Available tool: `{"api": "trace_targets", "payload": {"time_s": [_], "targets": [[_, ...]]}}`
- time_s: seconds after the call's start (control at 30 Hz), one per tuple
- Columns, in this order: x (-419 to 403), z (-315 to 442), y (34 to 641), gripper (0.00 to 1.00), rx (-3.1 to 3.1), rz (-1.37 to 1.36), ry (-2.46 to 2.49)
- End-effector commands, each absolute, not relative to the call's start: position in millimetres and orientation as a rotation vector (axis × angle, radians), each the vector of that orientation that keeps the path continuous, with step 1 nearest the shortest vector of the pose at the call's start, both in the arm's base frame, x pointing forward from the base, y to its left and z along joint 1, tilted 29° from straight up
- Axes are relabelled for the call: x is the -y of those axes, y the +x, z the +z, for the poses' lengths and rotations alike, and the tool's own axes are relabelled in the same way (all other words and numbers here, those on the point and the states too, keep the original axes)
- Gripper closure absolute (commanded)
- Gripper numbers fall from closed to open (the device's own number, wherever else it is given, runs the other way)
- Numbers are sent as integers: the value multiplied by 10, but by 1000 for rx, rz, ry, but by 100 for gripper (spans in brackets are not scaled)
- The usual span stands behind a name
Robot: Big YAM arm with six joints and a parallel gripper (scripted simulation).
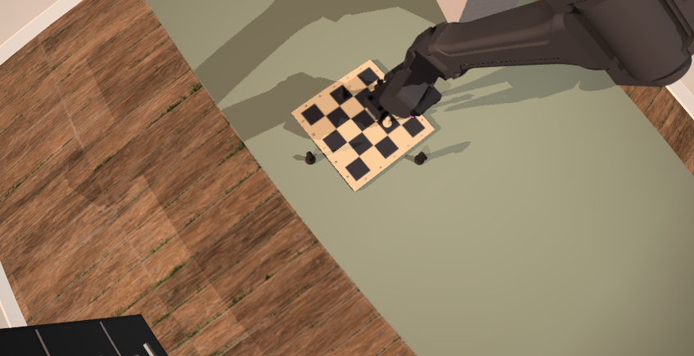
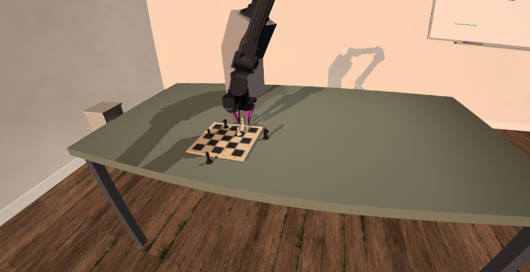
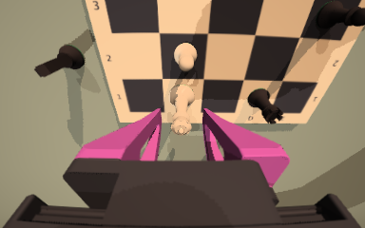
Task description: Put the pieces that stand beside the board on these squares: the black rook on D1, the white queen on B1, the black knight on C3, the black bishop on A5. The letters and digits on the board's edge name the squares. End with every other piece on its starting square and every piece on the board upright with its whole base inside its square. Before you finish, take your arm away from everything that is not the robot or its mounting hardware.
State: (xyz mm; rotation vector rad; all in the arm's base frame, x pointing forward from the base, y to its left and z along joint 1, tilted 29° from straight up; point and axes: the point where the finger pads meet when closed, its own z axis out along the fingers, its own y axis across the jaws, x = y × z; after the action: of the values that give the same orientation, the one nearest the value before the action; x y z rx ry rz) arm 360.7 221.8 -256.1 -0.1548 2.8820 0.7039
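Claw (image 1: pixel 389 119) (image 2: pixel 243 123) (image 3: pixel 182 114): open, pink tapered fingers
Queen (image 2: pixel 242 124) (image 3: pixel 182 109): pale, slender, between fingers
Board (image 1: pixel 354 187) (image 2: pixel 243 159) (image 3: pixel 115 106): flat, checkered

Board shared by high top and lower exterior views.

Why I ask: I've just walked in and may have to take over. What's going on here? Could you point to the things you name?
A robot arm is setting chess pieces on a board (image 1: pixel 354 187) (image 2: pixel 242 159) (image 3: pixel 115 104). Its pincer (image 2: pixel 242 123) (image 3: pixel 182 114) is open around the white queen (image 2: pixel 242 125) (image 3: pixel 182 105), which stands upright on B1. The black rook (image 1: pixel 380 82) (image 2: pixel 225 123) (image 3: pixel 259 99) stands on D1. The black knight (image 1: pixel 421 158) (image 2: pixel 265 134) (image 3: pixel 71 57) and black bishop (image 1: pixel 310 158) (image 2: pixel 208 158) are beside the board, still to be placed.
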Motion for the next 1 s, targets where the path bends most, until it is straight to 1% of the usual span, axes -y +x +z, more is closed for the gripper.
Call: {"api": "trace_targets", "payload": {"time_s": [0.0,0.47,0.97], "targets": [[-2246,-2545,3650,60,-2867,707,-151],[-2098,-2409,3603,60,-2878,699,-140],[-1796,-1822,3517,60,-2872,702,-142]]}}
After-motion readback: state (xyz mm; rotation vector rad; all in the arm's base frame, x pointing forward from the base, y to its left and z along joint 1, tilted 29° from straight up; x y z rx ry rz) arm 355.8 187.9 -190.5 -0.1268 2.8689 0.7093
